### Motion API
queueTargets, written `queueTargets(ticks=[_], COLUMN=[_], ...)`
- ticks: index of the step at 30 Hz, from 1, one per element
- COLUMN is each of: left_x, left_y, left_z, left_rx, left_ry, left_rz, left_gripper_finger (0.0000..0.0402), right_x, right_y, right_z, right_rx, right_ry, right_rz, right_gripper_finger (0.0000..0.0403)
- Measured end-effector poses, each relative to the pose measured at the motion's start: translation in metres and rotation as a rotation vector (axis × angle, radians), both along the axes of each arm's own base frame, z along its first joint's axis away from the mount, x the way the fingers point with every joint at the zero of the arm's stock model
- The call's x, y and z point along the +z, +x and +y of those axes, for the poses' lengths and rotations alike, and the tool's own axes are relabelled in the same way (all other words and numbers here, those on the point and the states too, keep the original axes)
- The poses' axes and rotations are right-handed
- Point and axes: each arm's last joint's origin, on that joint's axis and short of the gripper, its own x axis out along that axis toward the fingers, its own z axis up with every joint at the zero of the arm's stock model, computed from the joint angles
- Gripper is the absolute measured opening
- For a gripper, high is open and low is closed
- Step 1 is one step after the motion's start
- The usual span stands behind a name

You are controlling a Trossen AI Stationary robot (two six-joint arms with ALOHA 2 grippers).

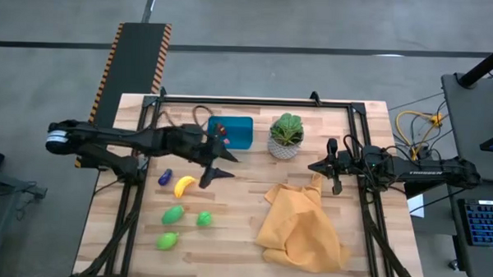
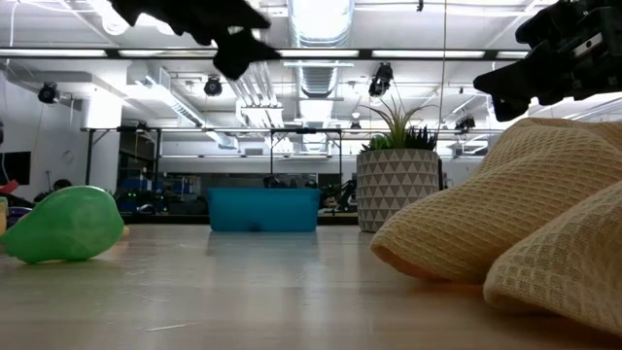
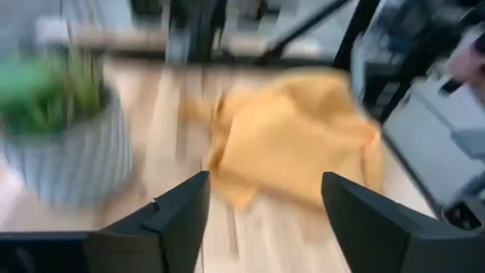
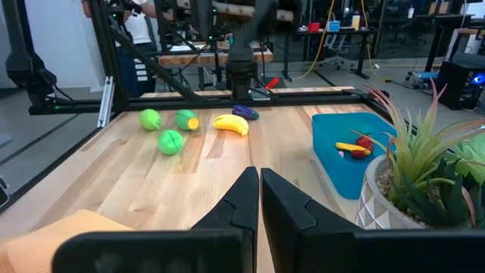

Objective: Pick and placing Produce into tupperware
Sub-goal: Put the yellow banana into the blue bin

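Observation:
The teal tupperware (image 1: pixel 238 132) stands at the far middle of the table, with small red and yellow pieces (image 4: pixel 355 145) inside. On the wood near it lie a yellow banana (image 1: pixel 184 185), a purple piece (image 1: pixel 164 177) and three green pieces (image 1: pixel 173 213) (image 1: pixel 204 219) (image 1: pixel 167 240). My left gripper (image 1: pixel 218 169) hovers open between the tupperware and the banana; in the left wrist view (image 3: pixel 265 182) nothing is between its fingers. My right gripper (image 1: pixel 314 167) waits shut at the right, above the table beside the plant.
A potted plant (image 1: pixel 286 136) in a white patterned pot stands right of the tupperware. A crumpled yellow cloth (image 1: pixel 301 227) covers the near right of the table. Bare wood lies between the cloth and the green pieces. Black frame rails (image 1: pixel 129 200) run along the table's edges.

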Motion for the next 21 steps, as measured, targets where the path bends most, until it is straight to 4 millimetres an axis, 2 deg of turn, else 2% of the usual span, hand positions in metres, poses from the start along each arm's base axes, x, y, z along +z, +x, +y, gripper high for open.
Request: queueTargets(ticks=[6,11,15,21], left_x=[-0.005,-0.003,0.0,-0.003], left_y=[0.022,0.036,0.034,0.016], left_z=[0.006,0.007,0.007,0.008], left_rx=[0.137,0.197,0.276,0.5], left_ry=[0.106,0.041,-0.021,0.043], left_rz=[0.316,0.522,0.677,0.792], left_gripper_finger=[0.0305,0.0317,0.0314,0.0313], right_x=[0.0,0.0,0.0,0.0], right_y=[0.0,0.0,0.0,0.0], right_z=[0.0,0.0,0.0,0.0], right_rx=[0.0,0.0,0.0,0.001], right_ry=[0.0,0.0,0.0,0.0], right_rz=[0.0,0.0,0.0,0.0], right_gripper_finger=[0.0009,0.0009,0.0009,0.0009])
